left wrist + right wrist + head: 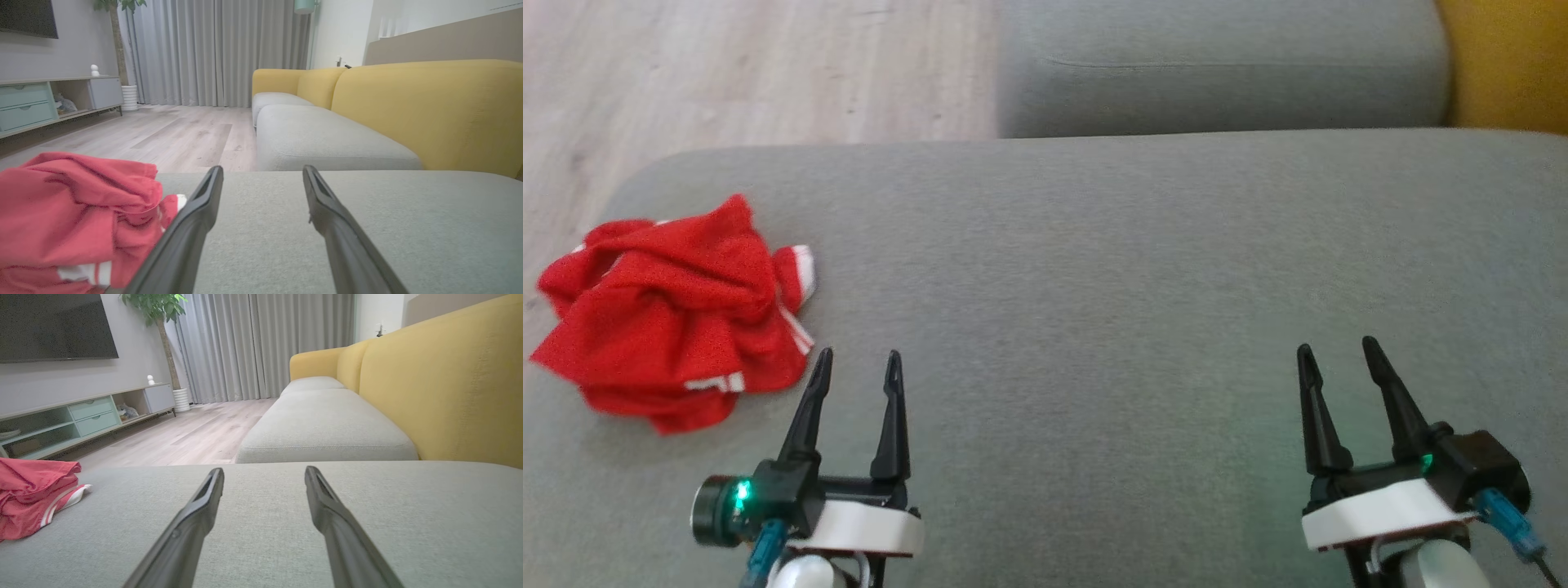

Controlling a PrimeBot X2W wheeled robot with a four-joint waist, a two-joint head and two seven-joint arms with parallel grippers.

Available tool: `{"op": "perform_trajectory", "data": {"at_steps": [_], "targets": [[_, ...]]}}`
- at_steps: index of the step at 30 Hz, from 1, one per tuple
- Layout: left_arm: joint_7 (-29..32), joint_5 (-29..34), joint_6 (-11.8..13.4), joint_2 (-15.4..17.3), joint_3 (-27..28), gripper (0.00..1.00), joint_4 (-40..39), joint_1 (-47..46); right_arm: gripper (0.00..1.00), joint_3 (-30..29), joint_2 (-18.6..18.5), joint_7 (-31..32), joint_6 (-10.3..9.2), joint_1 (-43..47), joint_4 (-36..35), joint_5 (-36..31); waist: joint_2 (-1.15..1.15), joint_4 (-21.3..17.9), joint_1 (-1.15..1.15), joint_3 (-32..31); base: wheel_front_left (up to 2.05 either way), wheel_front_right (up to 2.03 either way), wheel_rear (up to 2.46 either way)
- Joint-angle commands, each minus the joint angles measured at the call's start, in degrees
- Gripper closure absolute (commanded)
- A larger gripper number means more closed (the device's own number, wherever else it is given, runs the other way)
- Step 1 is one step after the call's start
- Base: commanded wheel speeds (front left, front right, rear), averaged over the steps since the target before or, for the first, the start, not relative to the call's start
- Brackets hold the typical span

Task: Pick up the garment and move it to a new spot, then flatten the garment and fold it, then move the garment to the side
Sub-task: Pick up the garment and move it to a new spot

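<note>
- One red garment [670,314] is seen crumpled near the left edge of the grey cushion [1094,269], just beside the left gripper [859,354].
- Two grippers are counted; the right gripper [1338,345] is held well apart from the garment.
- Both pairs of fingers are spread, with nothing grasped.
- A second cushion [1217,73], a yellow backrest [1511,65] and the wood floor [727,73] are seen beyond.

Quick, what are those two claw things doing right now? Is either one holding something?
Left gripper: jaws open, holding nothing; the red garment lies to its left.
Right gripper: jaws open, holding nothing.
</note>
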Motion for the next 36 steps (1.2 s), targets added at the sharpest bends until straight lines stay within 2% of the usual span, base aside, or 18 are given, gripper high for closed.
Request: {"op": "perform_trajectory", "data": {"at_steps": [1, 18, 24, 30, 36], "targets": [[-0.55, 0.77, -0.15, -0.06, 2.48, 0.00, -1.34, -1.08, 0.00, 1.86, -0.50, -0.62, -0.04, -0.90, -1.75, 0.53, 0.00, 2.18, 0.00, -0.37, 0.00, 0.00, 0.00], [-0.55, 2.34, 0.26, -0.23, 6.07, 0.00, -0.08, 0.37, 0.00, 7.17, -0.50, -0.62, -0.04, 0.41, -2.12, 3.03, 0.00, 15.43, 0.00, -2.23, 0.00, 0.00, 0.00], [-0.55, 2.79, 0.31, -0.24, 6.93, 0.00, 0.44, 1.05, 0.00, 8.79, -0.50, -0.62, -0.04, 0.40, -2.09, 3.97, 0.00, 18.73, 0.00, -2.54, 0.00, 0.00, 0.00], [-0.55, 3.24, -0.24, -0.24, 7.50, 0.00, 0.75, 1.00, 0.00, 9.82, -0.50, -0.62, -0.04, 0.36, -2.03, 4.02, 0.00, 20.04, 0.00, -2.22, 0.00, 0.00, 0.00], [-0.55, 4.34, -2.25, 1.20, 8.01, 0.00, 3.20, -2.44, 0.00, 11.09, -0.50, -0.62, -0.04, -0.90, -2.10, 2.94, 0.00, 18.01, 0.00, 0.74, 0.00, 0.00, 0.00]]}}
